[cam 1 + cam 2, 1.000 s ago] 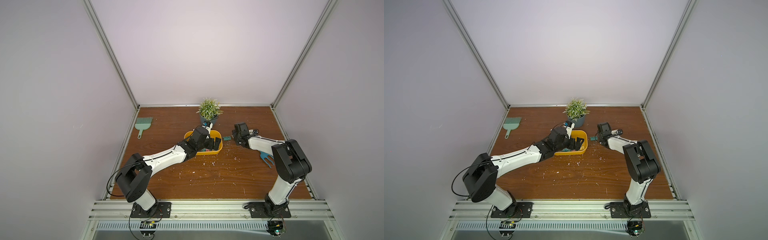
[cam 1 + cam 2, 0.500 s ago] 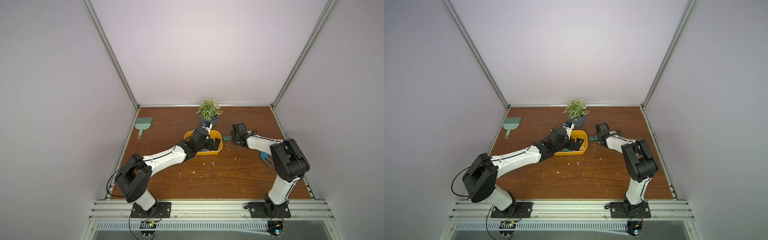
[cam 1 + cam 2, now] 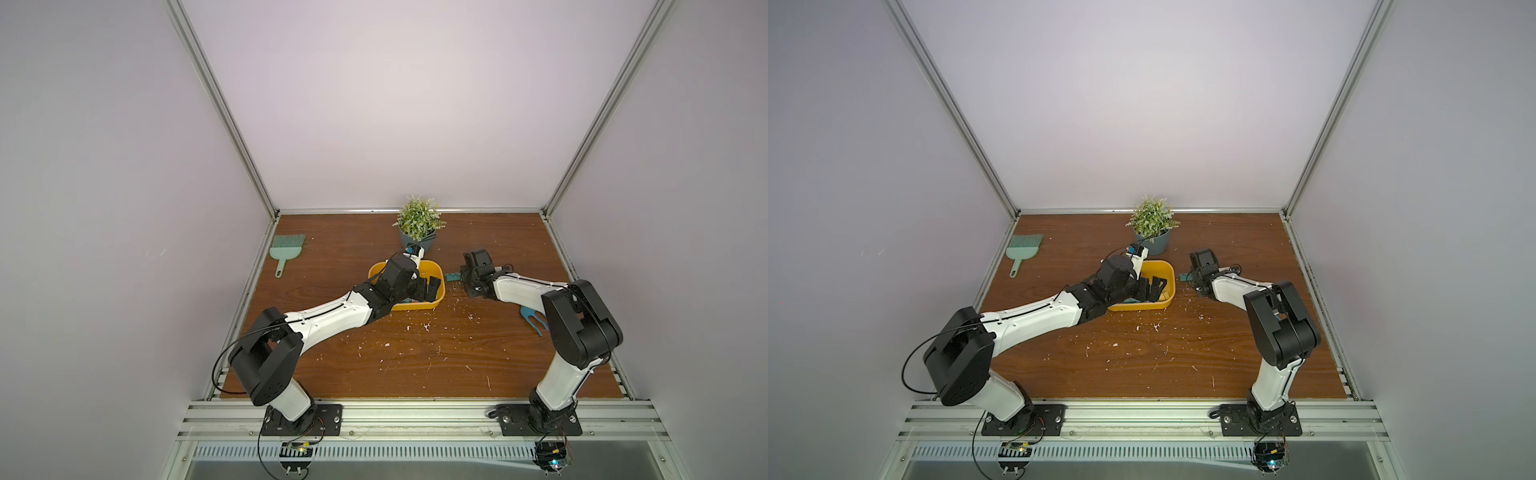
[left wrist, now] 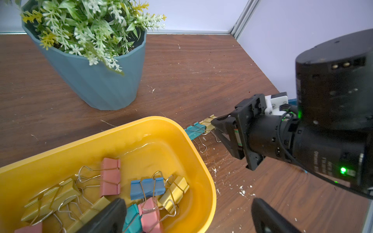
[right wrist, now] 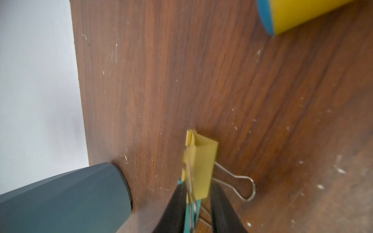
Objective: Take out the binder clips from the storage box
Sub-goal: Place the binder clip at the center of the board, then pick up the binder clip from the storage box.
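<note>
The yellow storage box (image 3: 415, 307) (image 3: 1142, 308) (image 4: 141, 125) holds several binder clips, among them a pink one (image 4: 110, 176), a blue one (image 4: 147, 188) and a yellow one (image 4: 173, 190). My left gripper (image 3: 428, 286) (image 4: 186, 219) is open, with both fingers above the box. Two clips lie on the table beside the box: a teal clip (image 3: 452, 275) (image 4: 194, 130) and a yellow clip (image 4: 207, 123) (image 5: 199, 165). My right gripper (image 3: 461, 276) (image 5: 197, 186) is low over them, jaws slightly parted around the yellow clip's end.
A grey-blue plant pot (image 3: 417, 241) (image 4: 96, 84) (image 5: 60, 201) stands just behind the box. A green brush (image 3: 286, 249) lies at the back left. A blue fork-shaped tool (image 3: 534, 320) lies under my right arm. White crumbs dot the wooden table (image 3: 415, 365).
My right gripper has edged a little toward the box and its jaws have parted from shut, loosening on the yellow clip. The left arm has not moved.
</note>
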Motion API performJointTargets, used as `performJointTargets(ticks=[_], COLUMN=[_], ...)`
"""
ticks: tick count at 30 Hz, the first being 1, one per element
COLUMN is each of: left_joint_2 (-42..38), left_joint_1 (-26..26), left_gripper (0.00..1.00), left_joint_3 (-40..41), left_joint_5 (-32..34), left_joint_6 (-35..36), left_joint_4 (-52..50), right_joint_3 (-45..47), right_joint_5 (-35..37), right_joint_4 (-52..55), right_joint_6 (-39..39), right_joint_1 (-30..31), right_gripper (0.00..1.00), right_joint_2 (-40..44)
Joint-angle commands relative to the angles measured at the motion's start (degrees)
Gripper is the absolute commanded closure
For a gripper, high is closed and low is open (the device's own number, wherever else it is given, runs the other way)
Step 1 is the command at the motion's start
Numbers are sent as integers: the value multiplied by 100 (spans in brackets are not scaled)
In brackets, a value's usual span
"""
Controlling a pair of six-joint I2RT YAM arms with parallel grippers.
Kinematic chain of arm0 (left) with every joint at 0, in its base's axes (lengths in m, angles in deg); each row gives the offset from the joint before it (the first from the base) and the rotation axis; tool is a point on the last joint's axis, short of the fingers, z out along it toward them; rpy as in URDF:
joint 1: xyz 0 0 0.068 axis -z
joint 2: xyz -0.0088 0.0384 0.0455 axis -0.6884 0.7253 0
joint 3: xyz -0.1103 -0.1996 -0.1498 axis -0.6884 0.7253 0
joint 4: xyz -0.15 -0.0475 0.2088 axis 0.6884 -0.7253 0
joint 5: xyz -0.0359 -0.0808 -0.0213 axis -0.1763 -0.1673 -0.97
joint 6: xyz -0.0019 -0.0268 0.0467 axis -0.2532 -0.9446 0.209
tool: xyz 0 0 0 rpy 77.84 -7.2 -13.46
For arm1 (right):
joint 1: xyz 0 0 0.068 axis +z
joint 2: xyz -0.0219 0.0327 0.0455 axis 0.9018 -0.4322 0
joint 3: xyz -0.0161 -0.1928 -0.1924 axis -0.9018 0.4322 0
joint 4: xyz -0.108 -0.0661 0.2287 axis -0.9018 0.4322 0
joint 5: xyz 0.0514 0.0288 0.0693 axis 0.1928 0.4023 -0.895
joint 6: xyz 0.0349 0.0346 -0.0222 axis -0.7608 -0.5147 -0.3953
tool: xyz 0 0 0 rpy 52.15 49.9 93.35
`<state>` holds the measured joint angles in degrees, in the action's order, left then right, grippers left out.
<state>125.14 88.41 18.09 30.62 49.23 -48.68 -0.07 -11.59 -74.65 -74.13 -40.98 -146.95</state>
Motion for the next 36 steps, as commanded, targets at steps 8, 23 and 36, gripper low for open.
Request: performJointTargets(ticks=[8,23,36], left_joint_2=[-222,-1074,-1624], left_joint_1=[-53,-754,-957], left_gripper=[0,0,0], left_joint_3=[34,1142,1805], left_joint_5=[201,545,860], left_joint_6=[158,-522,-879], left_joint_4=[-106,610,796], right_joint_3=[712,-589,-2216], right_joint_5=[57,-2869,-1682], right_joint_4=[88,446,2161], right_joint_6=[1317,5707,6448], right_joint_1=[31,361,1267], right_gripper=[56,64,66], right_joint_2=[1463,1204,-110])
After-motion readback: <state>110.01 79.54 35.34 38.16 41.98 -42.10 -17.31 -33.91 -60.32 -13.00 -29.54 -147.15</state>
